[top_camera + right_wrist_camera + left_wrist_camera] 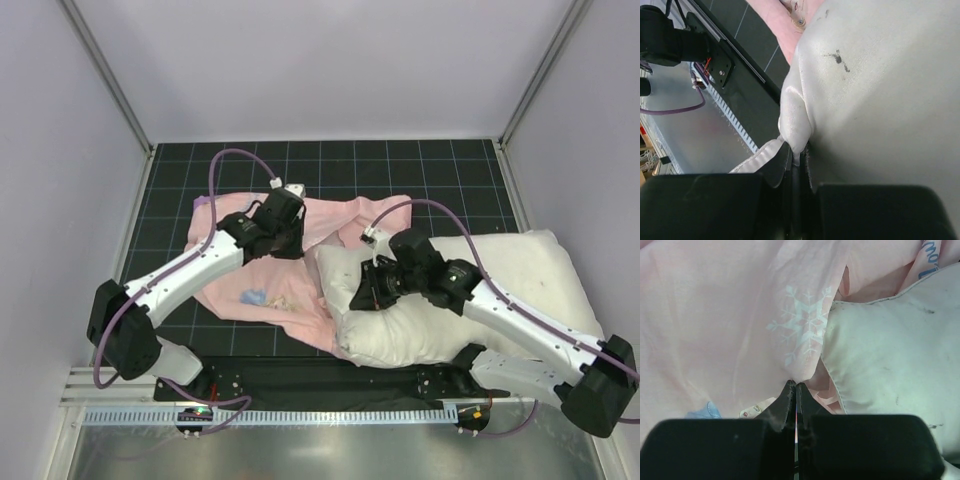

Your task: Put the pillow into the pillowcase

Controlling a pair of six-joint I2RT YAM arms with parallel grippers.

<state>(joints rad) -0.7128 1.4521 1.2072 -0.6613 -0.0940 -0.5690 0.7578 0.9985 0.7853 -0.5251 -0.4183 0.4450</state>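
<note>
Grid mat [400, 165], pillowcase [715, 315], blue txt [930, 260], maybe "o"

Was closed in on three sides by plain pale walls [330, 60], joined at the far corners by slim grey metal posts [110, 78]. Was floored with a black mat [400, 165] ruled in a fine pale grid. Ended at the near edge in a white slotted rail [330, 414], then a brushed metal sheet [330, 450]. Was lit softly and evenly, with a dull sheen on the metal.

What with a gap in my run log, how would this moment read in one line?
left pincer shut on pillowcase; right pincer shut on pillow; pillow mostly outside
</note>
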